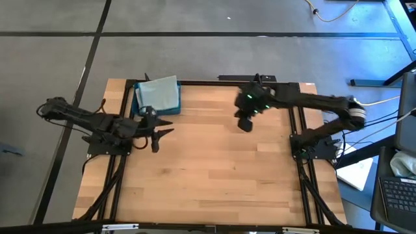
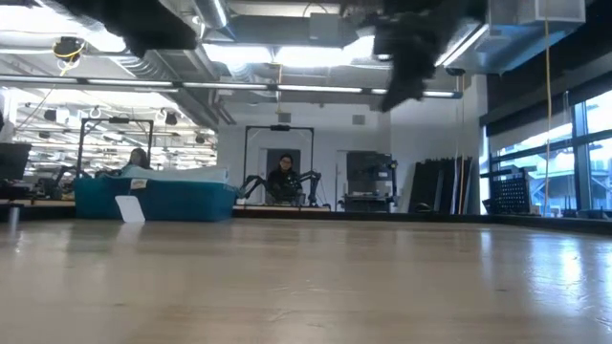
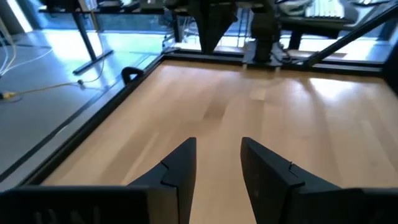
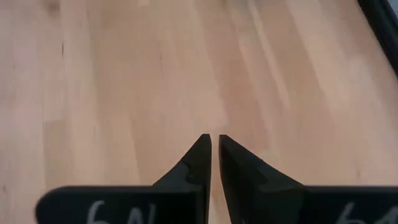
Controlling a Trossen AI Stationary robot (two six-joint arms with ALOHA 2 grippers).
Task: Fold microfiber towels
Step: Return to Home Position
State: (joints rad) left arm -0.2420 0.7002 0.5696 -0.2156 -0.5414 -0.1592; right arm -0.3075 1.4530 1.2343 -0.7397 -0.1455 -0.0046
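Pale wood table (image 1: 214, 175) runs wide across the high view, and the only thing lying on it is the blue bin (image 1: 136, 103) at the upper left. Your towels (image 1: 159, 93) sit folded inside it, the pale blue one on top. In the low view their edge peeks just over the bin's rim at the left.

Left gripper (image 1: 166, 127) hovers just below the bin, fingers parted to a moderate gap with nothing between them; the left wrist view shows bare wood through the gap. Right gripper (image 1: 245, 125) hangs high over the upper middle of the table, well apart from the bin, fingers drawn to a thin slit and holding nothing.

Folding looks done, so by my read all that's left is getting both arms home. Watch the left one. It's near the bin, and a swing toward the upper left could clip the rim, shove the bin, or snag a towel corner on those open fingers and pull the stack apart. Your right arm is stretched far out, so a low retreat could drag its tips on the wood. A person (image 2: 284, 179) sits far back in the room, no concern.
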